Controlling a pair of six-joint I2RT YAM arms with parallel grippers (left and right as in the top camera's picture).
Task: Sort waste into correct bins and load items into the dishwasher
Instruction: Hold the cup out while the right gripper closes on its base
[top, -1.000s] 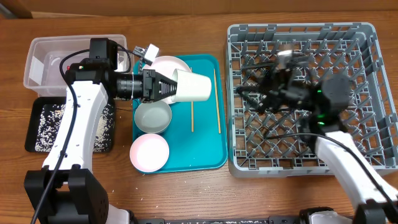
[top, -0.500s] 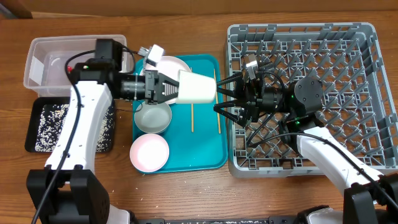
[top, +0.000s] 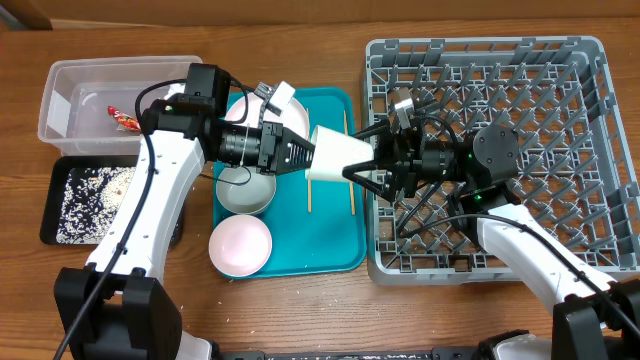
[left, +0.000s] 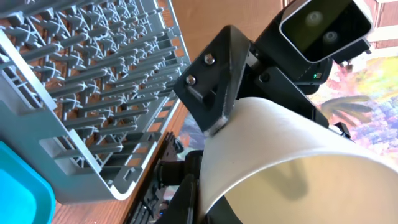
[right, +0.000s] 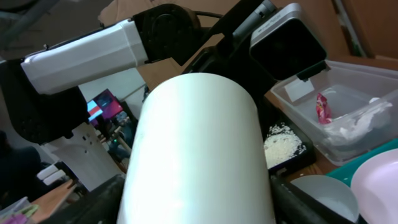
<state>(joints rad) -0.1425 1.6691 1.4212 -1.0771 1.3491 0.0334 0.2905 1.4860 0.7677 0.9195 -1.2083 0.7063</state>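
jaws of the left gripper (top: 306, 155) pinch the white cup (top: 342, 155) by its rim and hold it on its side above the teal tray (top: 330, 255), base pointing right. jaws of the right gripper (top: 354, 158) are spread and straddle that base. one of its fingers (left: 214, 81) seems to touch the cup wall. this reads as a hand-over, since the rack lies on the right arm's side. whether the right jaws press at all i cannot tell; the left should hold until they do, or the cup falls onto the tray.

nearest on the tray lies the pink plate (top: 240, 245), then the whitish bowl (top: 245, 190). the two chopsticks (top: 309, 195) lie right of the bowl, their middles under the cup. farther back the white plate (top: 292, 108) is mostly hidden by the left arm. on the right, the grey dish rack (top: 590, 120) has the right arm stretched over its left part, and its upright pegs will likely want the cup turned mouth down. at left on the surface, the black tray (top: 50, 215) holds grains (top: 85, 195), and beyond it the clear tub (top: 60, 90) holds the red wrapper (top: 126, 121).
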